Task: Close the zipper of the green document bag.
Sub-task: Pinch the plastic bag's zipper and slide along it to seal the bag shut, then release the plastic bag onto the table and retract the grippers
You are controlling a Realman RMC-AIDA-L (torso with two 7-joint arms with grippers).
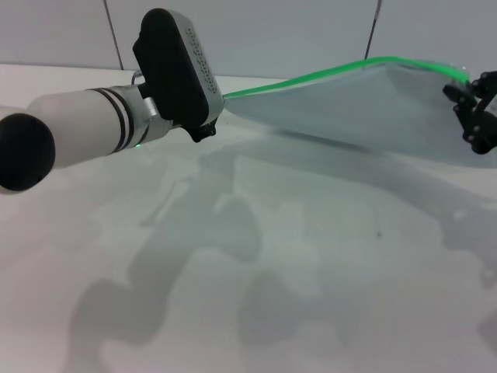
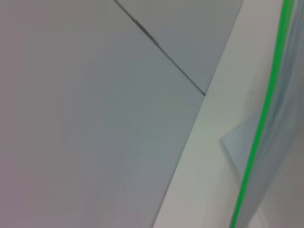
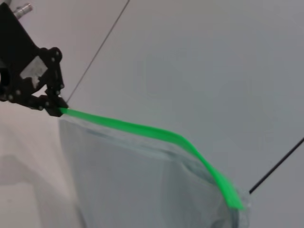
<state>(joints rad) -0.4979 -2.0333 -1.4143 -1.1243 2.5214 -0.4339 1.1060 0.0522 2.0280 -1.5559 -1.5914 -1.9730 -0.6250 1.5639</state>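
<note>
Closest to me is bare white tabletop (image 1: 256,311), nothing on it but blotchy shadows from my arms. A bit further in, my left arm (image 1: 85,128) cuts across from the left, and its fat black wrist block hides most of my left pincer (image 1: 203,130). That pincer sits right at the near-left end of the zipper (image 1: 311,75); in the right wrist view it shows up far off, its black fingertips pinched onto the very tip of the green strip, so it's clamped on the zipper end.

Past that, the green document bag (image 1: 365,109) is lifted off the tabletop, stretched between my two pincers with the green zipper edge on top, bowing up toward the right. The pouch is see-through grey-blue and I can't make out anything inside it. Can't spot the slider either.

Over at the far right, my right pincer (image 1: 475,109) is up against the bag's other end; its fingers are closed on it.

Behind everything is a plain grey panelled wall (image 1: 295,31) with thin dark seams.
</note>
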